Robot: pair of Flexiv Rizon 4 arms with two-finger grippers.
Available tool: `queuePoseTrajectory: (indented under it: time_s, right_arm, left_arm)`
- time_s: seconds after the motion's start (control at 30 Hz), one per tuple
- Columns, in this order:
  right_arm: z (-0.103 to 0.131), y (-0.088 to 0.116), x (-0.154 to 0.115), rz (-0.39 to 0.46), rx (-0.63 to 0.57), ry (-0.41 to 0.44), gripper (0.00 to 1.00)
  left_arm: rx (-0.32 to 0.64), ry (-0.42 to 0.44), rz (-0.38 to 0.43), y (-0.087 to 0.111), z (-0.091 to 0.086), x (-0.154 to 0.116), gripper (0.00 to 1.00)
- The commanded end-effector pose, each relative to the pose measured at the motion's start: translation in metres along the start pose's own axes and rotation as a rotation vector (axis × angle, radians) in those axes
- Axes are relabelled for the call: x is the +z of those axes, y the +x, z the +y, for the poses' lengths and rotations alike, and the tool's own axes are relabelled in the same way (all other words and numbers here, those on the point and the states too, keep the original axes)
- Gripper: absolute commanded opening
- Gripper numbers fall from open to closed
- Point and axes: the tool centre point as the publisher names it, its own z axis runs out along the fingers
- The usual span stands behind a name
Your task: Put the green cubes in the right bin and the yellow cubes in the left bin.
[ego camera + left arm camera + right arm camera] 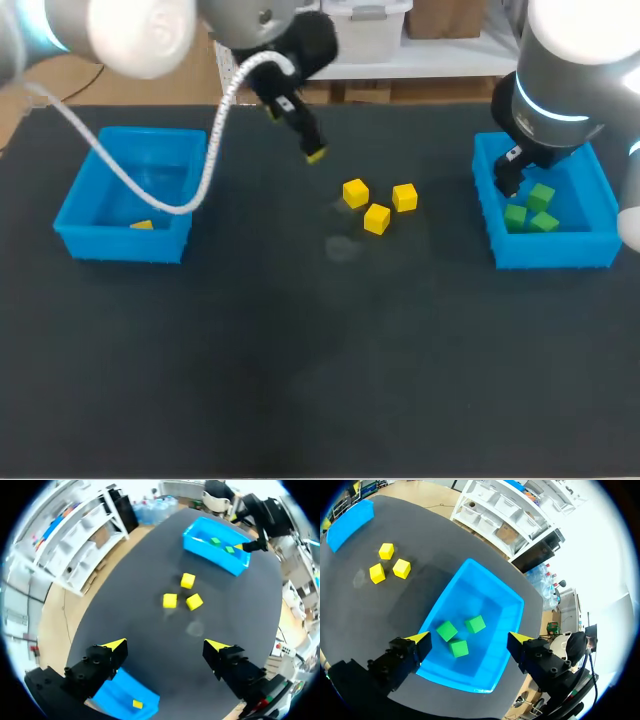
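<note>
Three yellow cubes (376, 205) lie in a cluster at the table's middle, also seen ahead of my left gripper as yellow cubes (181, 595). One yellow cube (142, 225) rests in the left blue bin (80, 195). Three green cubes (531, 210) lie in the right blue bin (598, 190); in the right wrist view the green cubes (460, 635) sit under my right gripper (467, 639). My left gripper (165, 645) hangs open and empty above the table between the left bin and the cluster; one yellow fingertip (316, 155) shows. My right gripper is open and empty over the right bin.
A white cable (150, 190) from my left arm droops over the left bin. The front half of the black table (320, 380) is bare.
</note>
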Motion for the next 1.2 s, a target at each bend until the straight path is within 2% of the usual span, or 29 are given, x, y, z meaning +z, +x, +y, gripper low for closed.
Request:
queuePoseTrajectory:
  time_s: [0.03, 0.2, 0.47, 0.73, 0.97, 1.2]
  right_arm:
    - [0.0, 0.001, 0.0, -0.004, 0.001, 0.002, 1.0]
    - [0.0, 0.001, 0.0, -0.004, 0.001, 0.002, 1.0]
    - [0.0, 0.001, 0.0, -0.004, 0.001, 0.002, 1.0]
    - [0.0, 0.001, 0.0, -0.004, 0.001, 0.002, 1.0]
    - [0.0, 0.001, 0.0, -0.004, 0.001, 0.002, 1.0]
    - [0.0, 0.001, 0.0, -0.004, 0.001, 0.002, 1.0]
  left_arm:
    - [0.007, 0.019, 0.124, -0.039, -0.002, 0.024, 1.0]
    - [0.005, 0.053, 0.164, -0.059, -0.015, 0.046, 1.0]
    - [-0.022, 0.071, 0.224, -0.068, -0.024, 0.07, 1.0]
    - [-0.031, 0.118, 0.234, -0.06, -0.032, 0.079, 1.0]
    - [-0.054, 0.129, 0.246, -0.048, -0.03, 0.083, 1.0]
    - [-0.051, 0.122, 0.248, -0.046, -0.033, 0.089, 1.0]
